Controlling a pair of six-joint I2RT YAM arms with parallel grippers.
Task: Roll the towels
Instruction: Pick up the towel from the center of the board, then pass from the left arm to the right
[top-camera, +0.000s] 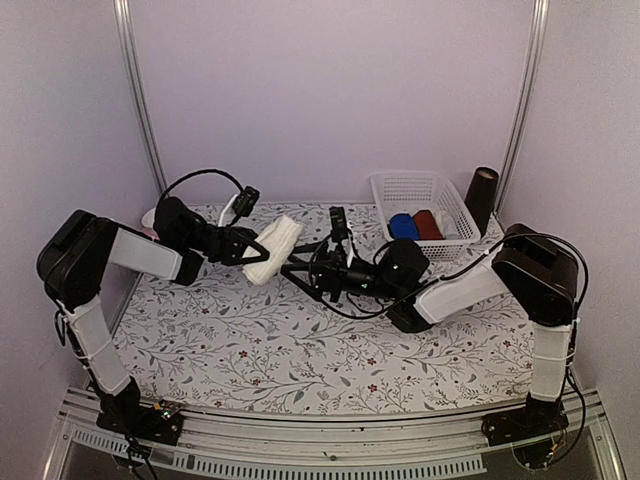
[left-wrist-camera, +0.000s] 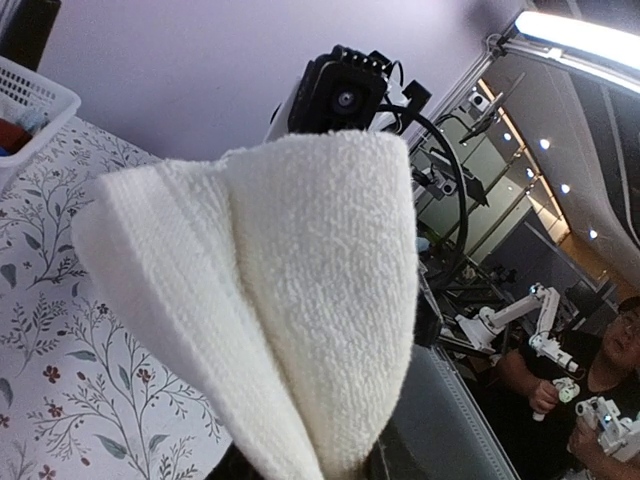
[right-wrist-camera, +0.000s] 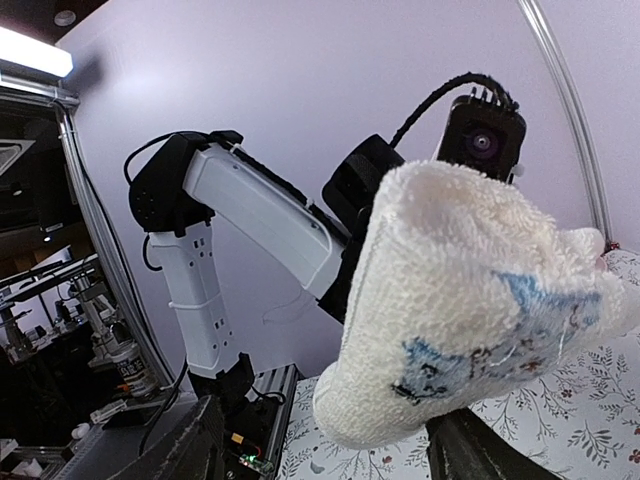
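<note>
My left gripper (top-camera: 247, 247) is shut on the cream towel (top-camera: 273, 250), a folded bundle held up above the table at the back middle. In the left wrist view the cream towel (left-wrist-camera: 300, 300) fills the middle of the frame and hides most of the left gripper (left-wrist-camera: 320, 468). My right gripper (top-camera: 296, 268) stands open just right of the bundle. In the right wrist view the cream towel (right-wrist-camera: 470, 310), with blue stitching on it, hangs between the spread fingers (right-wrist-camera: 180, 445) of the right gripper (right-wrist-camera: 325, 455). The blue towel (top-camera: 403, 226) lies rolled in the white basket (top-camera: 400, 185).
A dark red roll (top-camera: 428, 224) lies beside the blue towel in the basket. A dark cylinder (top-camera: 481, 200) stands right of the basket by the frame post. The floral table cloth (top-camera: 300, 350) covers the table. The basket's corner (left-wrist-camera: 30, 100) shows at the left wrist view's upper left.
</note>
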